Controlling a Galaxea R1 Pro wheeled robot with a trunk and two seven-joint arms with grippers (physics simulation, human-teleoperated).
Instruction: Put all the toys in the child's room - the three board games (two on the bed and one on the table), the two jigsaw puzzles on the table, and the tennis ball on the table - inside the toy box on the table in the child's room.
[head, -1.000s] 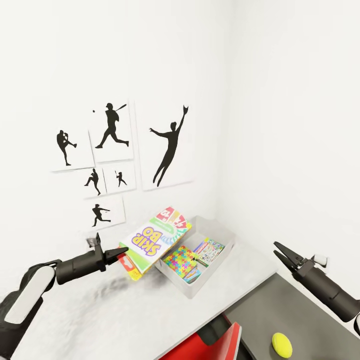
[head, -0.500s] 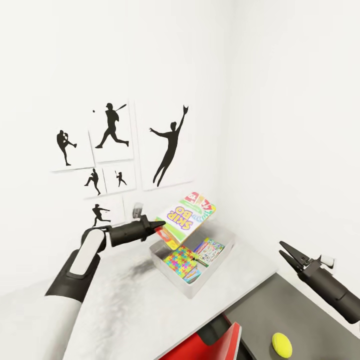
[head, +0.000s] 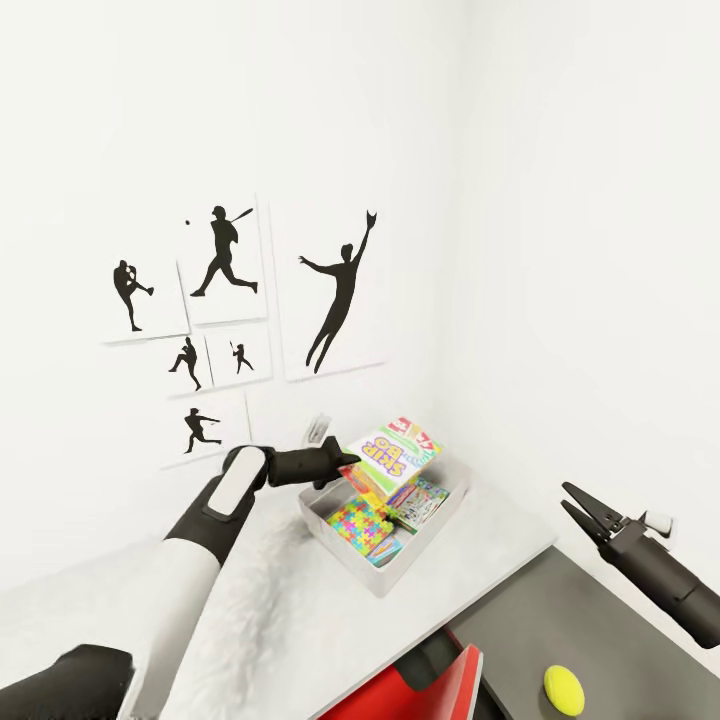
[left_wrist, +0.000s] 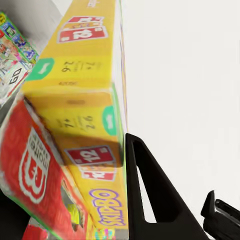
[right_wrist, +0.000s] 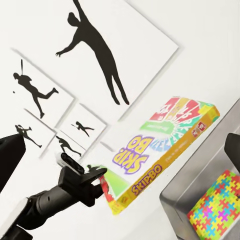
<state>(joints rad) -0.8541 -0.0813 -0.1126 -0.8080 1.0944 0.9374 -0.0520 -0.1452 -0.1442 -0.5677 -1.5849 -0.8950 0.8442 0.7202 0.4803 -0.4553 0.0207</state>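
On the pale table (head: 300, 610) below the wall silhouettes (head: 340, 295), the left gripper (head: 345, 465) clamps the SKIP BO box (head: 392, 452) over the toy box (head: 455, 478); right gripper (head: 578, 503) spread, tennis ball (head: 563, 690) on the dark side unit (head: 560, 620); right wrist view shows a puzzle (right_wrist: 217, 205).

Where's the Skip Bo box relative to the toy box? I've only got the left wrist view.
Observer: The Skip Bo box hangs tilted in the air, seemingly over the toy box's far end, not yet inside.
Operator: What's in the toy box already?
Observer: A puzzle lies flat inside, at the end nearer the robot.
Operator: And the ball?
Observer: The ball sits on the dark side unit, outside the toy box.
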